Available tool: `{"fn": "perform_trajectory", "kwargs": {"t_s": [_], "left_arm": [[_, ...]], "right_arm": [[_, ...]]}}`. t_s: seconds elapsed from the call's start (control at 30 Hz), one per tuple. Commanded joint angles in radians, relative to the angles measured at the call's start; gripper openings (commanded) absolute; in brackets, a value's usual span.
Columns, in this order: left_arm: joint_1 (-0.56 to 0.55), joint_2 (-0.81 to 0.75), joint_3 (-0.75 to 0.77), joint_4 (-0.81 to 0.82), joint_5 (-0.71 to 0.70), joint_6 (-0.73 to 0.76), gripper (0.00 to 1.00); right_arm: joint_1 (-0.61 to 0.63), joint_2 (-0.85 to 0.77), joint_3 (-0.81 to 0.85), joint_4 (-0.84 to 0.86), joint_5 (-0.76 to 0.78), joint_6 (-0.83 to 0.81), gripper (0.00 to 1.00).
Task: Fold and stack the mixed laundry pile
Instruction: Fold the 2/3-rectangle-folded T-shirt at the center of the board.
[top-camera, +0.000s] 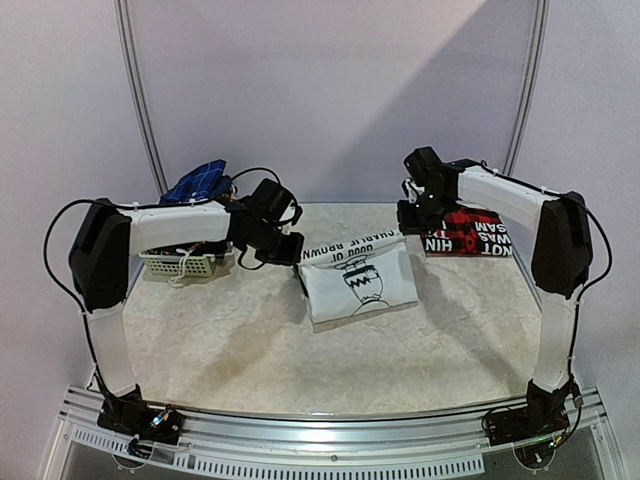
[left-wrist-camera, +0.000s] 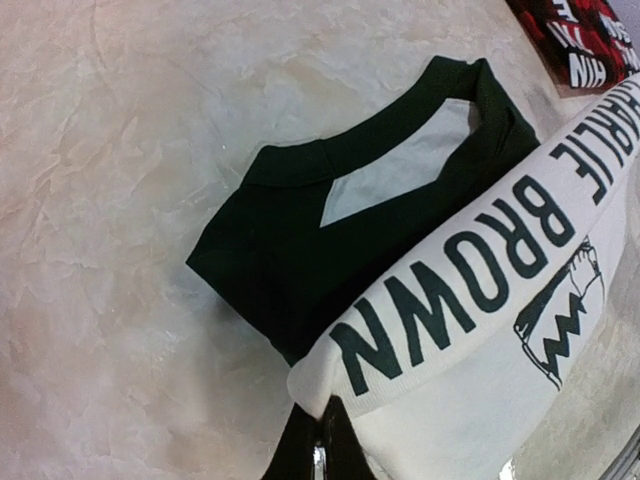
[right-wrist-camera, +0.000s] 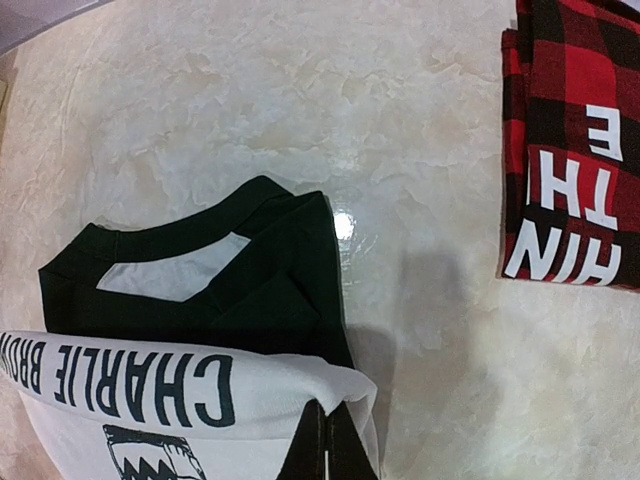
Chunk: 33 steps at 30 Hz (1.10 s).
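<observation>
Left tool (left-wrist-camera: 320, 445) and right tool (right-wrist-camera: 326, 445) each clamp a white T-shirt (top-camera: 360, 285) corner; jaws closed tight.

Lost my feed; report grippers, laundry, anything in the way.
Both shut: left gripper and right gripper on white T-shirt edge, lifted over its dark green part. Folded plaid shirt lies apart. Nothing blocking.

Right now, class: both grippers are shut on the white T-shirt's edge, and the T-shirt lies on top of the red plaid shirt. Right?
One error: the white T-shirt lies beside the red plaid shirt, not on it, with bare table between them, as the right wrist view shows. The left gripper and right gripper are indeed shut on its edge.
</observation>
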<state>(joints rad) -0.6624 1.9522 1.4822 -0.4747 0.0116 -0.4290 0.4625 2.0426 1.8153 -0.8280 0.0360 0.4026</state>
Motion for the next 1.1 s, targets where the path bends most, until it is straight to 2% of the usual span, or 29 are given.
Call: {"fn": "perform_trajectory", "kwargs": {"t_s": [0.0,0.33,0.57,0.67,0.83,0.9,1.0,1.07], "left_arm": [[0.037,0.045,0.049,-0.017,0.014,0.019,0.0],[0.071,0.142,0.105,-0.02,0.029,0.02,0.0],[0.09,0.195,0.121,0.003,0.032,0.011,0.04],[0.095,0.206,0.125,0.021,0.037,0.009,0.11],[0.096,0.213,0.159,0.023,0.023,0.021,0.29],[0.097,0.204,0.171,0.022,0.013,0.027,0.38],[0.098,0.176,0.188,0.014,-0.008,0.039,0.59],[0.097,0.143,0.199,0.001,-0.043,0.047,0.63]], "right_arm": [[-0.027,0.07,0.064,0.004,0.002,-0.013,0.0],[-0.047,0.179,0.132,0.023,-0.025,-0.012,0.0],[-0.049,0.254,0.182,0.046,-0.073,-0.001,0.03],[-0.05,0.277,0.2,0.046,-0.076,0.008,0.13],[-0.051,0.283,0.232,0.048,-0.079,0.018,0.41],[-0.051,0.276,0.256,0.037,-0.073,0.017,0.48],[-0.051,0.249,0.269,0.027,-0.06,0.015,0.55],[-0.05,0.212,0.267,0.018,-0.043,0.013,0.59]]}}
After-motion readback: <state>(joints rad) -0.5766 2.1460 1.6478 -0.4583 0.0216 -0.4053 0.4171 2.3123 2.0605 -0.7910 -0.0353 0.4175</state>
